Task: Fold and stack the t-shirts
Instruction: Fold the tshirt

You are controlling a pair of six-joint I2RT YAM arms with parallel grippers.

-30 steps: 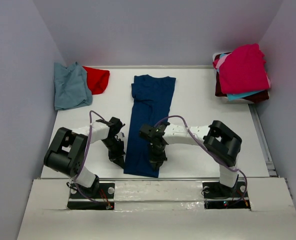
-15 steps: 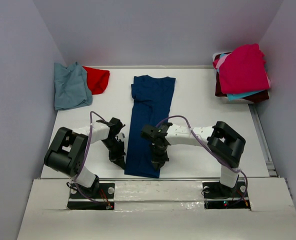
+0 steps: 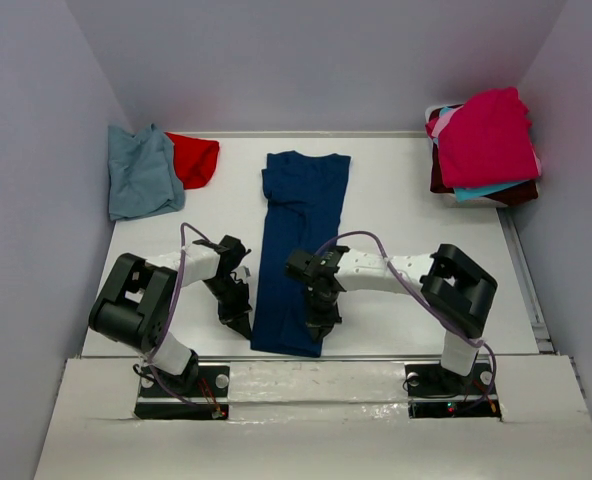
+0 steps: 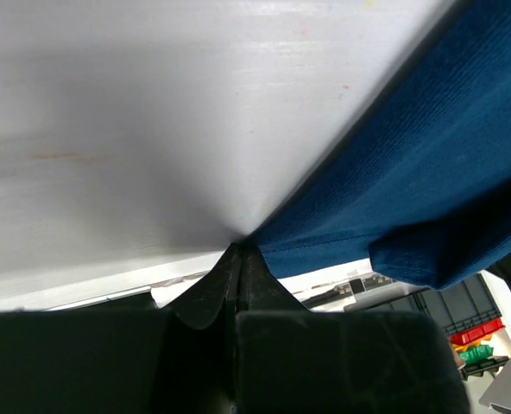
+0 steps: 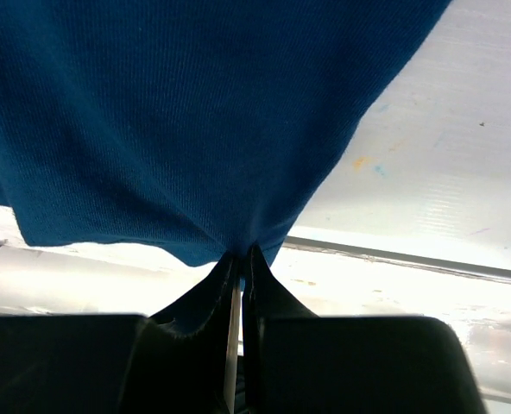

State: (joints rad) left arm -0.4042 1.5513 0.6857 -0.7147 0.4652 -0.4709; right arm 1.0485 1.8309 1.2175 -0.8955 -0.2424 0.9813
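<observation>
At the far left of the table (image 3: pixel 406 210), against the wall, a dusty blue-grey tee (image 3: pixel 141 175) lies crumpled. A red tee (image 3: pixel 196 158) is bunched just beside it, touching its right edge.

Nearer the front edge, the left gripper (image 3: pixel 243 326) points down at the table with its jaws pressed together. In the left wrist view they pinch the near-left corner of the navy t-shirt (image 4: pixel 428 164), and its hem runs right into the closed tips.

The navy t-shirt (image 3: pixel 298 240) lies as a long, narrow strip down the middle of the table, collar end far and hem end at the front edge. No print shows on it.

The right gripper (image 3: pixel 317 327) sits at the near-right corner of the strip, jaws likewise closed tight. The right wrist view shows the cloth (image 5: pixel 195 112) nipped between the tips (image 5: pixel 242 259), fanning out from them.

At the far right corner, well apart from both arms, stands a pile of tees. A magenta one (image 3: pixel 488 135) is on top, with turquoise (image 3: pixel 481 190) and maroon (image 3: pixel 516 193) edges showing beneath.
</observation>
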